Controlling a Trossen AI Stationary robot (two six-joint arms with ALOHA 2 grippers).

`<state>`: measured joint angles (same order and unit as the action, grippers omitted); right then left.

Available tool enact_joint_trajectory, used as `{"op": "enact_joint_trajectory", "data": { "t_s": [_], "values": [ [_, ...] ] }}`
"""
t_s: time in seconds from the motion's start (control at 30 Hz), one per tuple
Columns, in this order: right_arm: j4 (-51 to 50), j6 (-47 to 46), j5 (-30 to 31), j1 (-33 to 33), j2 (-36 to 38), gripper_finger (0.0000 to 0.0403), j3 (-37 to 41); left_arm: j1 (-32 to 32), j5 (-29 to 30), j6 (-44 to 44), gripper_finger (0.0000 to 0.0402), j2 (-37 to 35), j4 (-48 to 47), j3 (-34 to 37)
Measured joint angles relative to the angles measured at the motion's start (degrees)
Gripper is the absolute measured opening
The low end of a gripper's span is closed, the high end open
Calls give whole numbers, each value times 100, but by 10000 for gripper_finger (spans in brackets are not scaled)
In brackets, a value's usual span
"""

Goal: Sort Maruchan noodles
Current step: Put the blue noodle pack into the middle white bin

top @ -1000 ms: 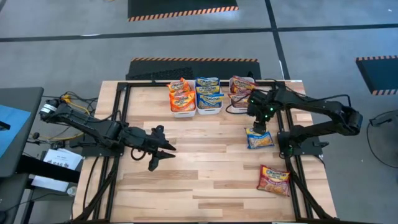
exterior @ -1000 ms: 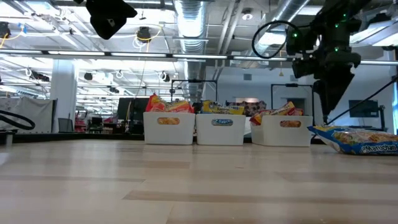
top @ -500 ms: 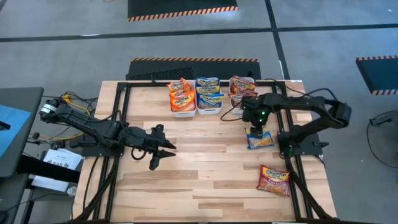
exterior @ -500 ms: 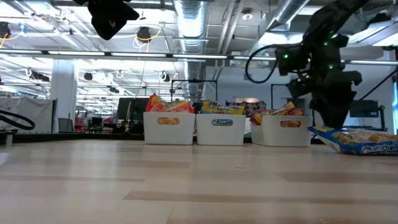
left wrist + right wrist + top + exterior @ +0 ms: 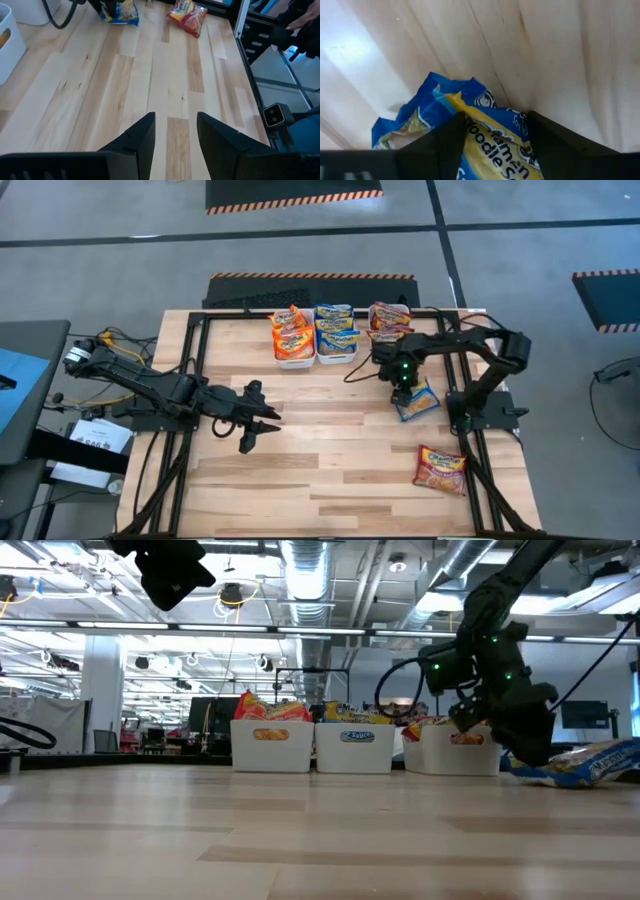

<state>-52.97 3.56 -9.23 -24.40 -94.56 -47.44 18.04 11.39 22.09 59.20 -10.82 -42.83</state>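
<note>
A blue Maruchan noodle packet lies right of the table's middle. My right gripper stands on its left end, pointing steeply down, fingers open astride it. In the low view the packet is tilted, its free end off the wood. A red packet lies flat toward the near right. Three white tubs at the far edge hold more packets. My left gripper hovers open over the left half of the table, holding nothing. My right gripper comes from above, pointing steeply down, with its open fingers astride the blue packet's left end. The fingertips rest on the wrapper there. That end stays down on the table while the opposite end is tipped up.
The three tubs stand side by side just beyond my right gripper. Black frame rails run along the table's left and right sides. Bare wood lies between the two arms and toward the near edge.
My right gripper has come down and toward the table's left onto the blue packet, tipping to point more steeply down. The packet has turned slightly, and its right end has lifted off the table while its left end stays down.
</note>
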Motion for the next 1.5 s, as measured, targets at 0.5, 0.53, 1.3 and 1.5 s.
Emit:
{"op": "enact_joint_trajectory", "data": {
  "t_s": [0.5, 0.53, 1.3, 1.5],
  "values": [
    [-318, -455, 56, 573, -373, 11, -774, -66, -5, -440, 130, 0, -44, 0],
    [-391, -505, 101, 612, -377, 12, -847, -90, -4, -450, 130, 0, -44, 0],
    [279, -1616, 2412, 1625, -363, 5, -3485, -1183, 456, -900, 130, -379, -311, -2],
    [1164, -1550, 3207, 1466, -407, 4, -3757, -1566, 584, -1383, 130, -1015, -535, -2]
  ]
}}
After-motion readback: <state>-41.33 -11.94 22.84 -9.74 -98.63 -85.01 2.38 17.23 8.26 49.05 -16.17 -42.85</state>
